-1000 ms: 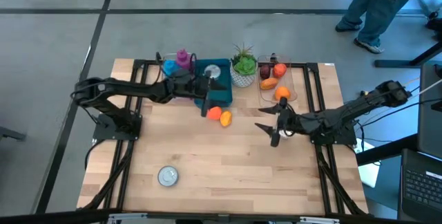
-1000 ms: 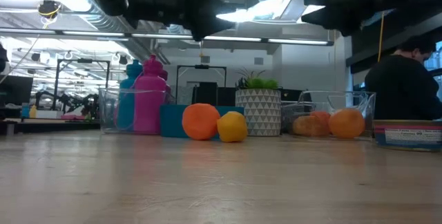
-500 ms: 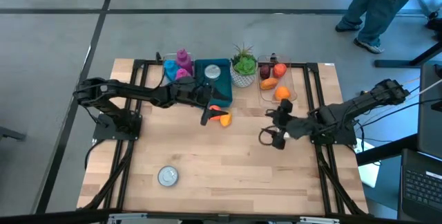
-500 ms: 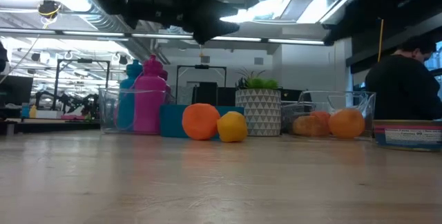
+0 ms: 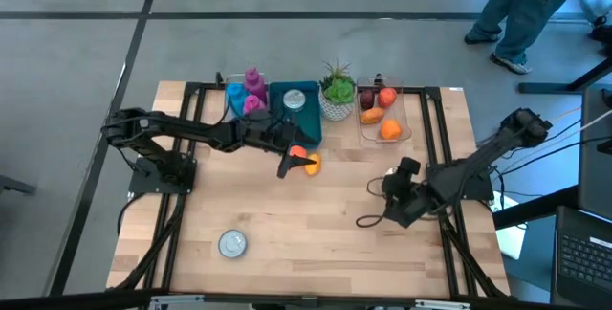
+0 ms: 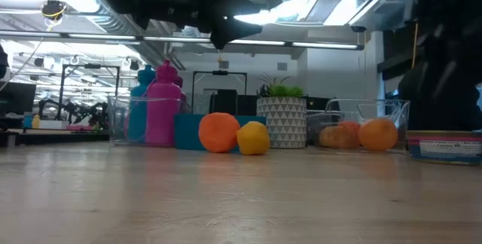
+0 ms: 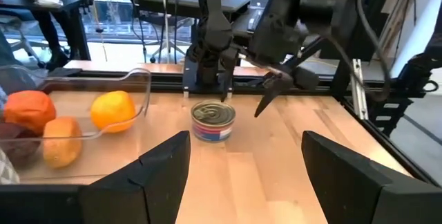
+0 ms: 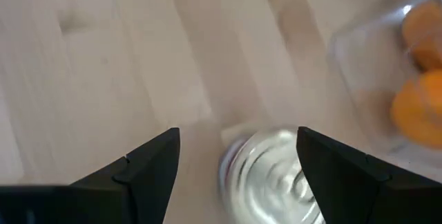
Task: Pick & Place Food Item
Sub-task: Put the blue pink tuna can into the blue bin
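Can [image 8: 273, 172] lies below open right pincer [image 8: 238, 175] fingers.

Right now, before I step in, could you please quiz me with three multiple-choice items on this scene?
1. The potted plant stands:
A. between the teal box and the clear tray
B. at the table's near edge
C. inside the tray

2. Fruits lying loose on the bare wood, outside the tray:
A. none
B. two
C. five

3. The left claw is:
A. shut on a bottle
B. shut on a fruit
C. open and holding nothing

Answers:
1 A, the high view shows the box on one side of it and the tray on the other.
2 B, an orange fruit and a yellow fruit sit side by side.
3 C, the left wrist view shows its fingers wide apart with nothing between them.
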Controlling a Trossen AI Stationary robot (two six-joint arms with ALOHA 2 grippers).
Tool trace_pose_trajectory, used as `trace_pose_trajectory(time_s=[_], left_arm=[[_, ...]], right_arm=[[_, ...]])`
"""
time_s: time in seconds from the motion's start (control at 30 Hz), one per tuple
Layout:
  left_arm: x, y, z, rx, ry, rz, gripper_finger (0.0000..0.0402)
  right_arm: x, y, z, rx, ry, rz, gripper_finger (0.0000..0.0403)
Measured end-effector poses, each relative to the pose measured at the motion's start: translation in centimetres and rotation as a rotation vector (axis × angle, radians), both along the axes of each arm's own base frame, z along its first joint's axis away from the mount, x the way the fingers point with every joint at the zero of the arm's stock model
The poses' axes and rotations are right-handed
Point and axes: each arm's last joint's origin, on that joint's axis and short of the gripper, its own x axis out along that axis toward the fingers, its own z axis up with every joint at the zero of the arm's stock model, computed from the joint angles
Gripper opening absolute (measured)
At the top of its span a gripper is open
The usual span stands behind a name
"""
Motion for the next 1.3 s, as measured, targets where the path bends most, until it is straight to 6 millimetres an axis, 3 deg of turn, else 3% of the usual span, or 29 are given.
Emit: trace_pose_trajectory(time_s=[0.4,1.13,1.3], left_arm=[[0.3,-1.4,-0.1,-0.005,0.006,0.049,0.0265],[0.4,-1.8,-0.3,0.004,0.026,0.039,0.0267],[0.4,-1.8,-0.3,0.004,0.027,0.039,0.0267]], right_arm=[[-0.4,1.7,-3.9,-0.075,0.257,-0.055,0.0286],[0.1,2.0,-6.8,-0.220,0.349,-0.049,0.0286],[0.2,2.0,-6.8,-0.221,0.349,-0.046,0.0268]])
